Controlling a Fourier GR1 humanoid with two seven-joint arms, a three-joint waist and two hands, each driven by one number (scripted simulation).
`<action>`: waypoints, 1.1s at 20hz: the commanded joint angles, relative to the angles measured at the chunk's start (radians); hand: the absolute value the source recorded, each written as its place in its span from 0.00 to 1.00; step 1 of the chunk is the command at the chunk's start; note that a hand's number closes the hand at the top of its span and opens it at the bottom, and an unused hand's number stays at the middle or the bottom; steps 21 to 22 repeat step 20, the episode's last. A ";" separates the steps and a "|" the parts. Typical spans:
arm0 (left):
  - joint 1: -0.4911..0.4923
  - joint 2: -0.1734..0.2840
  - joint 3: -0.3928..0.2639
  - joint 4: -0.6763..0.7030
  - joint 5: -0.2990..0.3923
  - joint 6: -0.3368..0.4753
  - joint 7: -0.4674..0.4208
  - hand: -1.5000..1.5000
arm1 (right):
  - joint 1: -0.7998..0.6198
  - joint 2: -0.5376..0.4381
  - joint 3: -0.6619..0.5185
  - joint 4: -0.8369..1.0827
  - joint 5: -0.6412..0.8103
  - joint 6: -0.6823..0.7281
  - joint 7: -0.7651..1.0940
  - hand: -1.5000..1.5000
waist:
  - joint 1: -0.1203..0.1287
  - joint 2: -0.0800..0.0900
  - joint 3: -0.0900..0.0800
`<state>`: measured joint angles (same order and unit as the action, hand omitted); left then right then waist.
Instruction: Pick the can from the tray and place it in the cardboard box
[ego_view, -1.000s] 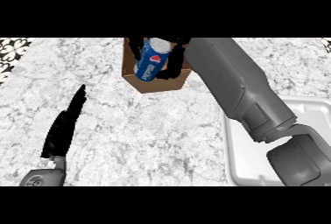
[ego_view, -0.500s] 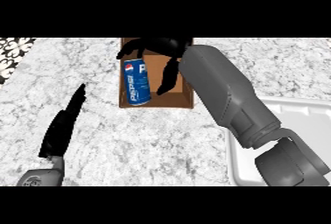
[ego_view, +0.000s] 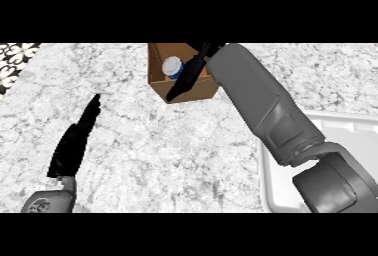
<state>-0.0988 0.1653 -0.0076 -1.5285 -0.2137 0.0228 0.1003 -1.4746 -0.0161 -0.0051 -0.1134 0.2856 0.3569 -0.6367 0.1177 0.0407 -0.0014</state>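
The blue can (ego_view: 173, 67) stands upright inside the brown cardboard box (ego_view: 164, 90) at the top middle, its silver top showing. My right hand (ego_view: 189, 78) hangs over the box's right side with straight fingers pointing down-left, just right of the can and not holding it. My left hand (ego_view: 74, 137) rests open at the lower left, fingers up. The white tray (ego_view: 343, 130) lies at the right edge, partly hidden by my right forearm.
The marble counter (ego_view: 170, 155) spreads between the box and the tray. A black-and-white patterned strip (ego_view: 15, 55) runs along the top left corner.
The can has gone from tilted in my right hand's grasp to standing upright in the box. My right hand has let go and its fingers have straightened. The left hand has not moved.
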 joint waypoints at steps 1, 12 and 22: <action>0.039 0.012 0.016 -0.014 0.013 -0.007 -0.015 0.50 | -0.041 -0.038 -0.126 0.039 -0.122 0.088 0.075 0.00 | -0.002 -0.003 0.000; 0.014 -0.002 -0.016 -0.033 -0.002 -0.010 -0.030 0.50 | 0.004 -0.259 -0.229 0.072 -0.213 0.050 0.128 0.00 | 0.047 0.038 0.002; -0.015 -0.003 -0.023 -0.025 -0.008 -0.013 -0.024 0.50 | 0.002 -0.417 -0.229 0.052 -0.211 0.208 0.134 0.00 | 0.059 0.054 0.004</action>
